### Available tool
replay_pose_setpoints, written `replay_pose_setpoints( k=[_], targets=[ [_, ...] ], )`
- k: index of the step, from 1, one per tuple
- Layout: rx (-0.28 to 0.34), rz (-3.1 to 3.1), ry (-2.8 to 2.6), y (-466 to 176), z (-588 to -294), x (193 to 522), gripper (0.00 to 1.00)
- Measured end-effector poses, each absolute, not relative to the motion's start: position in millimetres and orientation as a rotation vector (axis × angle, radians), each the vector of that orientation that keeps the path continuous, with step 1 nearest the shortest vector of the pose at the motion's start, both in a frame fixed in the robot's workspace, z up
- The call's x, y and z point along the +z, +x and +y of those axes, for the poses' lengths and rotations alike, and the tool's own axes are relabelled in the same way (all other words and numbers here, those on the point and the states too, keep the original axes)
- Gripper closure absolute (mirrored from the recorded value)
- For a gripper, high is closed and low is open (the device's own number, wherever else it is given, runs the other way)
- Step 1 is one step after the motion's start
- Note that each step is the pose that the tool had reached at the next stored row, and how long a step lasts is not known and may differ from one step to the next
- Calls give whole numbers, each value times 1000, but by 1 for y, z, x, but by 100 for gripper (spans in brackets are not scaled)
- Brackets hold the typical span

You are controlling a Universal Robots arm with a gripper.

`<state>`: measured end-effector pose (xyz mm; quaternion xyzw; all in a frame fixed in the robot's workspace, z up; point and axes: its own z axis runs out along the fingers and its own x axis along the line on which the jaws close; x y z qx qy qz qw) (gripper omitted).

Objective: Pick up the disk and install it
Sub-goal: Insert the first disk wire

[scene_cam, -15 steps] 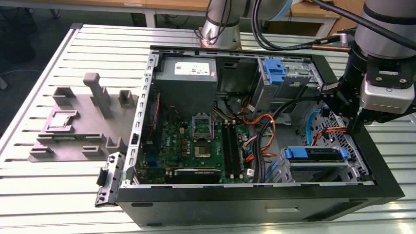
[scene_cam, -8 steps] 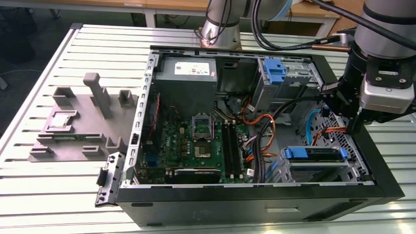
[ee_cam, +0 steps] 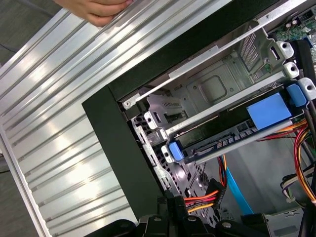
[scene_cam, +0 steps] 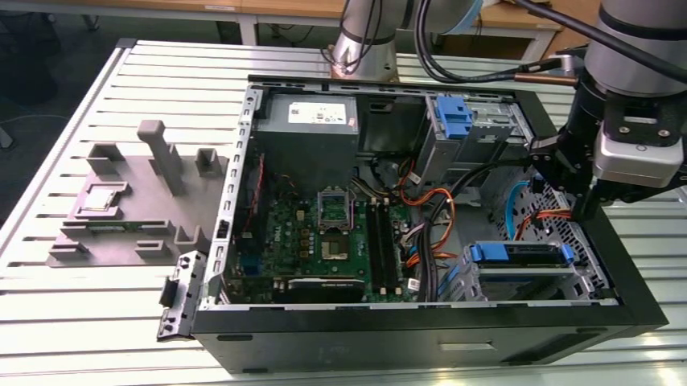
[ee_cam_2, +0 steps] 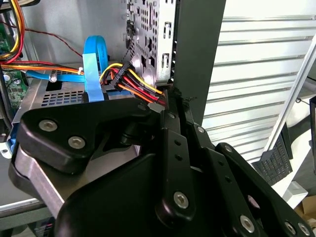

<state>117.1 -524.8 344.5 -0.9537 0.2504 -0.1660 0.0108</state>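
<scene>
Disk (ee_cam: 266,109) sitting in cage (scene_cam: 526,283) slot at case corner, long edge running between blue end tabs. Gripper (scene_cam: 586,213) hovering just up and toward exterior view's right of it, jaws looking pinched together, gripping red, orange and yellow wires afaict.

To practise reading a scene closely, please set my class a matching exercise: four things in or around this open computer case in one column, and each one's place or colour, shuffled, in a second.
Things
1. disk
2. grey fixture
3. motherboard
4. gripper

Descriptions
A. green, flat on the floor of the case
B. on the slatted table, outside the case, at the exterior view's left
C. blue-framed, in the metal drive cage
D. at the case's wall on the exterior view's right

Pairs: 1-C, 2-B, 3-A, 4-D
</scene>
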Motion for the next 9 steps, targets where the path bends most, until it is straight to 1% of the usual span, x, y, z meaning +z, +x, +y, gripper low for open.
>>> replay_pose_setpoints(
  k=[9],
  targets=[
    [-519,881,-2957,105,-525,345,83]
  ],
)
